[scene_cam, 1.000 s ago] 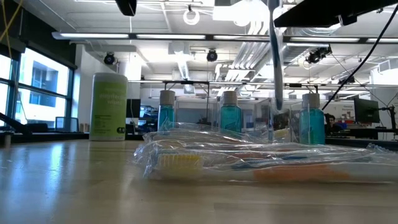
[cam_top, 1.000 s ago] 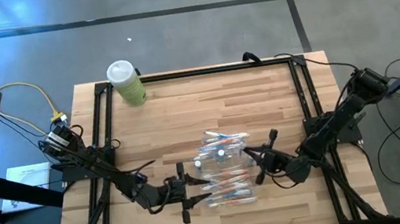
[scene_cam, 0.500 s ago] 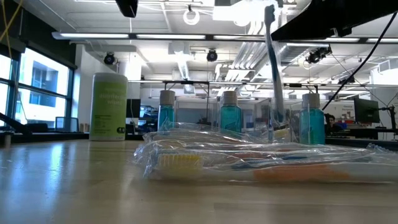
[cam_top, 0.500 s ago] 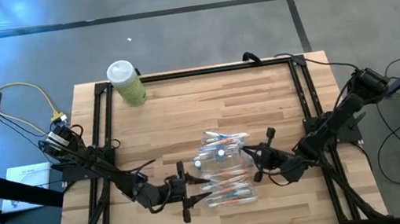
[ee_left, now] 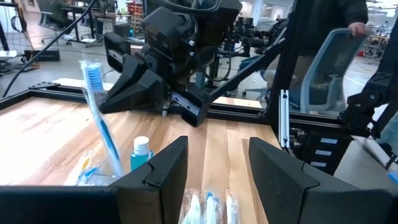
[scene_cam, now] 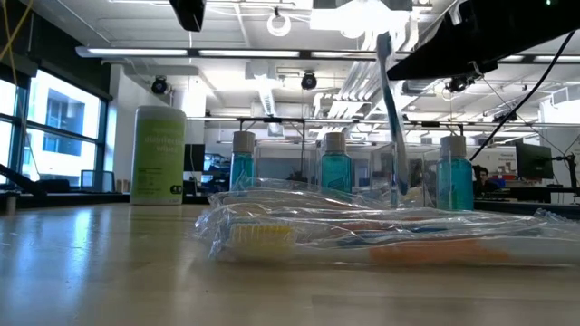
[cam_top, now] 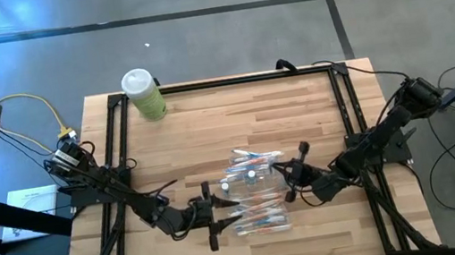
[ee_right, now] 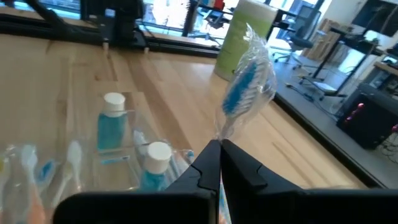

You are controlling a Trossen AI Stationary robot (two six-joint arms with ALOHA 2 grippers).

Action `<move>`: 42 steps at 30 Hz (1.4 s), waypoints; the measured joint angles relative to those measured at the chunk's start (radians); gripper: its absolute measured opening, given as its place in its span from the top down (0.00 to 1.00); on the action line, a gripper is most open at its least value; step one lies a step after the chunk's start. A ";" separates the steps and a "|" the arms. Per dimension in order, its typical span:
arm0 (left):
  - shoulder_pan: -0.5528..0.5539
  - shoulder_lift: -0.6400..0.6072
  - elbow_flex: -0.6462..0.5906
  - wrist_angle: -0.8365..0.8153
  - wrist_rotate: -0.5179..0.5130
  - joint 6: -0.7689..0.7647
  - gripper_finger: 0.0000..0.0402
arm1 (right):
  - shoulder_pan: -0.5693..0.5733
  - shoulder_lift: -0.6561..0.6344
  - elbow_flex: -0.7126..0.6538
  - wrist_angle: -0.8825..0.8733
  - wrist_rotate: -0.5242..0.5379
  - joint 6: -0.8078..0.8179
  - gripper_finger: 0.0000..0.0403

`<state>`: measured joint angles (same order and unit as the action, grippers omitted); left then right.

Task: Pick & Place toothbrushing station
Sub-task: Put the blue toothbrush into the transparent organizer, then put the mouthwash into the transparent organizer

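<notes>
wooden table (cam_top: 209,121) | right claw (cam_top: 286,175) clamped on toothbrush (scene_cam: 388,109) | left claw (cam_top: 211,217) apart

blue-bristled toothbrush (ee_right: 244,93), teal tubes (scene_cam: 334,174) w/ white caps, pale green bottle (cam_top: 144,95), light wood table (cam_top: 236,126)

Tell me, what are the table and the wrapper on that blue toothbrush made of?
The table looks like pale wood: strips with grain lines show. The wrapper on the blue toothbrush, pinched in the right gripper, seems thin clear plastic: it crinkles and shines.
</notes>
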<state>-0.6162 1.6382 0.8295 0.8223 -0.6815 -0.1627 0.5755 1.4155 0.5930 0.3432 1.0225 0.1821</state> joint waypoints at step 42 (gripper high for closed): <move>0.012 0.000 0.000 -0.111 0.017 -0.048 0.59 | -0.018 -0.062 0.000 0.008 -0.292 -0.078 0.64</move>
<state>-0.6042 1.6382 0.8291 0.7116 -0.6645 -0.2103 0.5571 1.3535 0.5926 0.3514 0.7305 0.1046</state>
